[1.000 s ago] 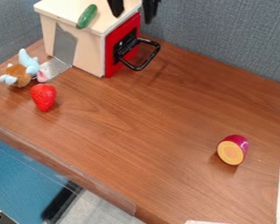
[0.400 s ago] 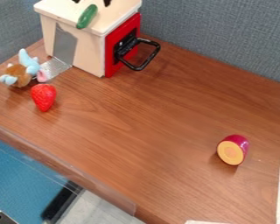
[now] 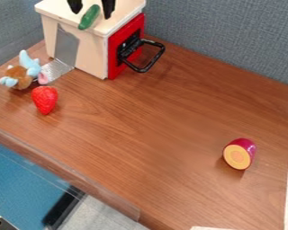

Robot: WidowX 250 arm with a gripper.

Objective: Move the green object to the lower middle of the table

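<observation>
Vegetable half (image 3: 240, 154), near right | strawberry (image 3: 45, 99), left | box (image 3: 86, 47) beyond | green cucumber (image 3: 89, 17) on box top, long axis steeply slanted, lower-left to upper-right | gripper (image 3: 91, 15) at top edge, fingers spread either side, gripping nothing

Showing no readable text, labels, brands, numbers or signs.
</observation>
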